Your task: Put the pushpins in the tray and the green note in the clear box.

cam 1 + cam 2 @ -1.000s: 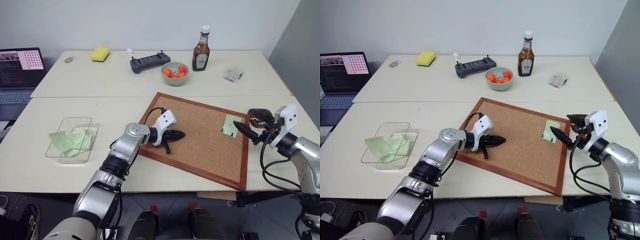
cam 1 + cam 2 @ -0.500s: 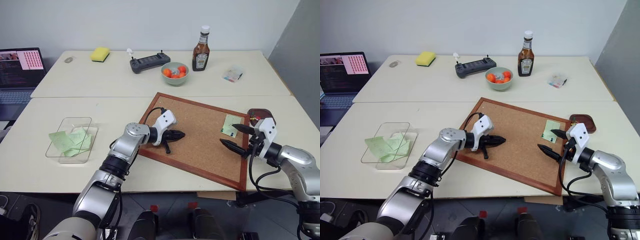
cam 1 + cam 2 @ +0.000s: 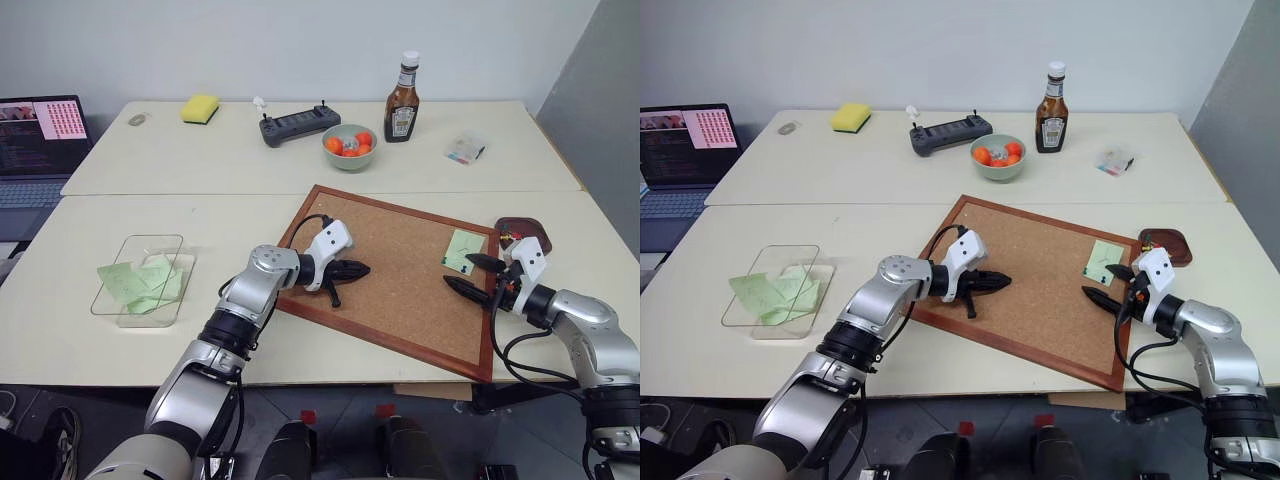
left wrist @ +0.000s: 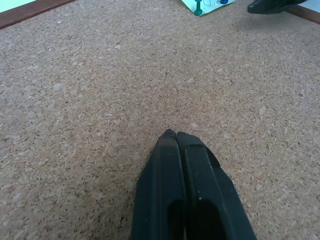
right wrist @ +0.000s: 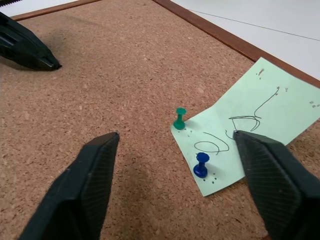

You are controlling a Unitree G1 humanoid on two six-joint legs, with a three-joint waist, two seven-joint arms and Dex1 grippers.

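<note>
Right wrist view shows the right tool [image 5: 172,185] with its two fingers spread wide, hanging just above the cork board [image 5: 100,90] and pinching nothing. Between and just beyond the fingers the green note [image 5: 260,107] lies on the cork, held at its near corner by two pushpins: a blue pin [image 5: 201,164] and, just beside it, a green pin [image 5: 179,118].

In the head view the note sits at about three o'clock on the board, with the tray [image 3: 522,231] just off the board's edge at three o'clock of the note. The left tool [image 3: 348,270] rests near the board's middle, fingers pressed together and empty. Well apart at nine o'clock on the worktop [image 3: 150,215], the clear box [image 3: 142,280] already holds green papers.

The step in hand looks like unpinning this note. The next move likely calls for narrowing the fingers around one pin's head and lifting it straight out, then carrying it to the tray.
</note>
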